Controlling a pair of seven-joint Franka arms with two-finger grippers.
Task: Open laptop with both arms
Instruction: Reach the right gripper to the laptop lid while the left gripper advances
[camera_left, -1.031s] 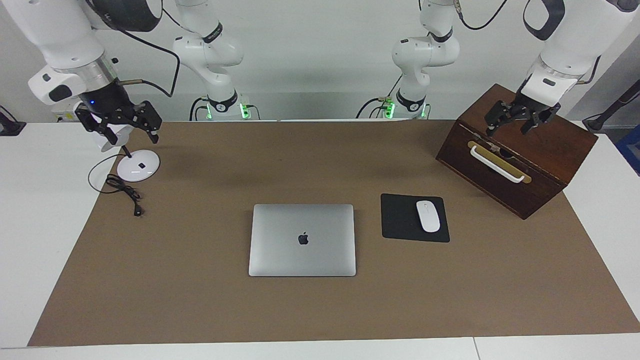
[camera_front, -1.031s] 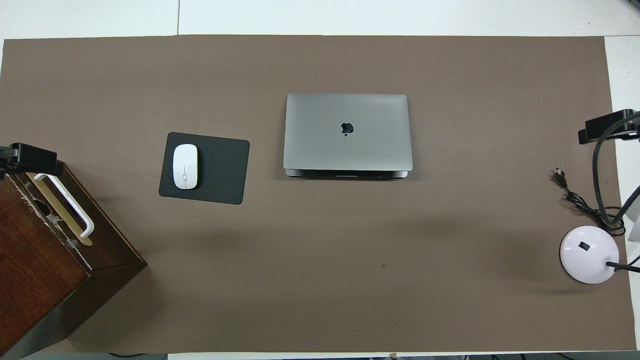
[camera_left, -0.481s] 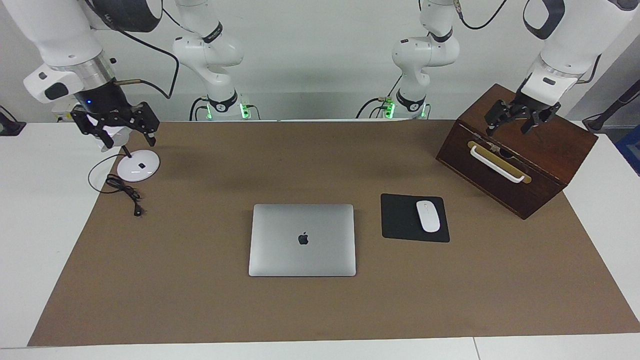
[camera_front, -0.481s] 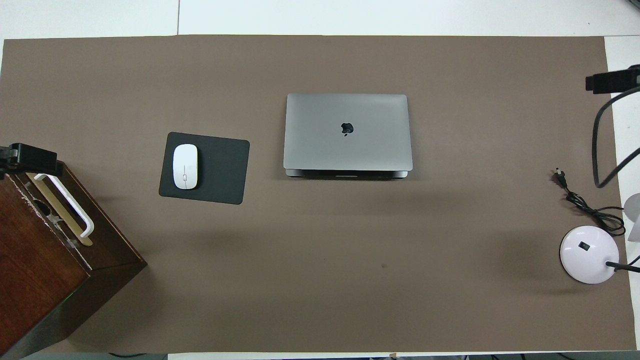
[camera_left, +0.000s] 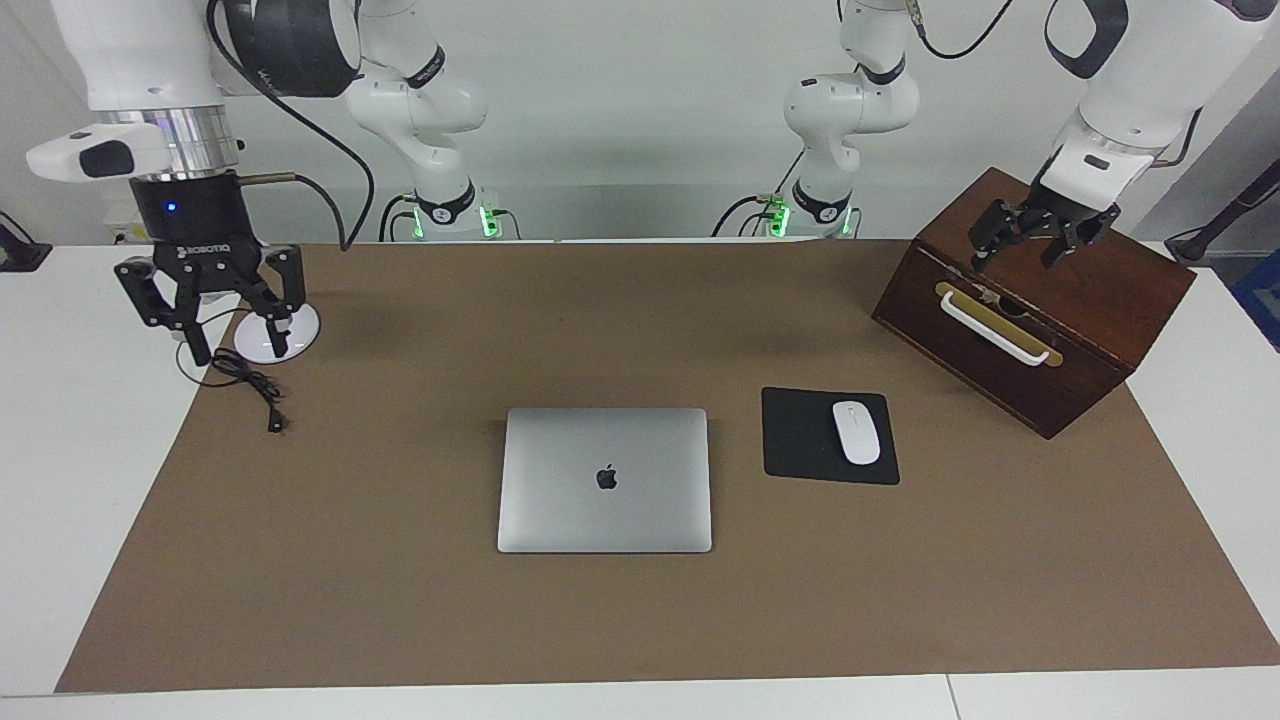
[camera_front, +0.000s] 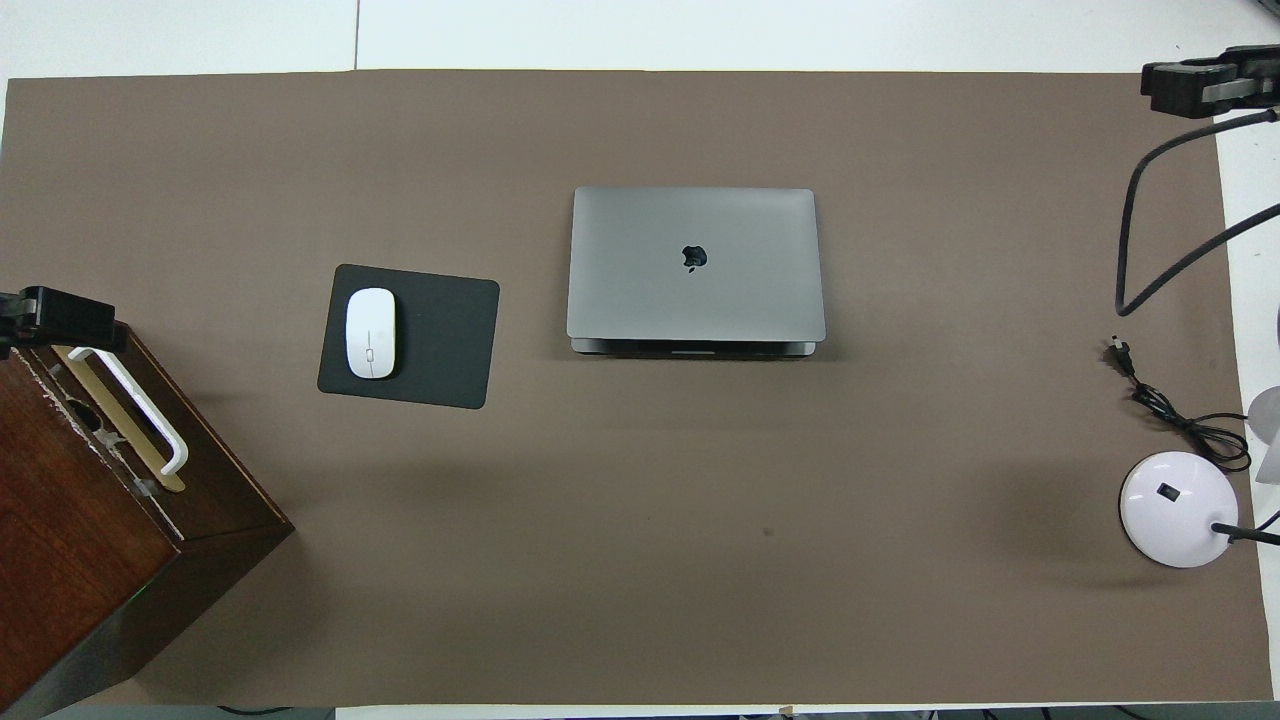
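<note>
Right arm's end: right gripper (camera_left: 212, 320) hangs fingers spread beyond lamp base (camera_left: 278, 331) and black cord (camera_left: 250, 384).
Mat centre: laptop (camera_left: 605, 479) shut, flat.
Beside it: white mouse (camera_left: 856, 432) on mouse pad (camera_left: 803, 437).
Left arm's end: left gripper (camera_left: 1036, 238), fingers spread, over wooden box (camera_left: 1080, 330); contents hidden.

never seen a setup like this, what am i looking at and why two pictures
Two white robot arms stand at a table covered by a brown mat. One picture faces them from across the table; the other looks down from above their end. On the mat lie a closed laptop, a white mouse on a black mouse pad, a wooden box and a lamp base with its cord. The right hand hangs open beyond the lamp base; the left hand is open over the box. Neither holds anything.
</note>
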